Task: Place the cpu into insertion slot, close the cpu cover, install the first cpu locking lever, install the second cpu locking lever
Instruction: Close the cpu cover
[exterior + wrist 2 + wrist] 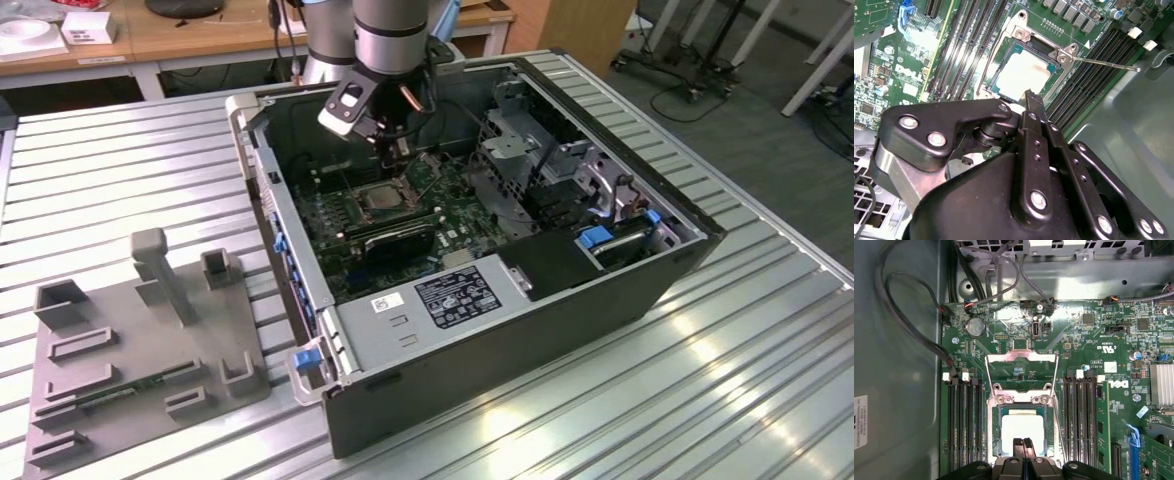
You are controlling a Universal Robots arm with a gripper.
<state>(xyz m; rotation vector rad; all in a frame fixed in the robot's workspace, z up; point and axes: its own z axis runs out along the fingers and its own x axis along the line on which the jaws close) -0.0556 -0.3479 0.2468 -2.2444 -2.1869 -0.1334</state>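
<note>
This was a robotics lab or test workshop: an open desktop computer case (561, 330) lay on its side on a table of ribbed aluminium profiles (747, 400), with a robot arm (387, 40) above it and the gripper (391, 152) down inside, over the motherboard (400, 215). Beside the case, on the exterior view's left, sat a grey slotted parts fixture (147, 340). Behind the case stood wooden workbenches (200, 40) and wheeled stands (681, 70).

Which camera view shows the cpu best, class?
The second wrist view: the cpu sits close, its top almost wholly bare. In the first wrist view the end effector covers part of it; the exterior view shows a small square.
</note>
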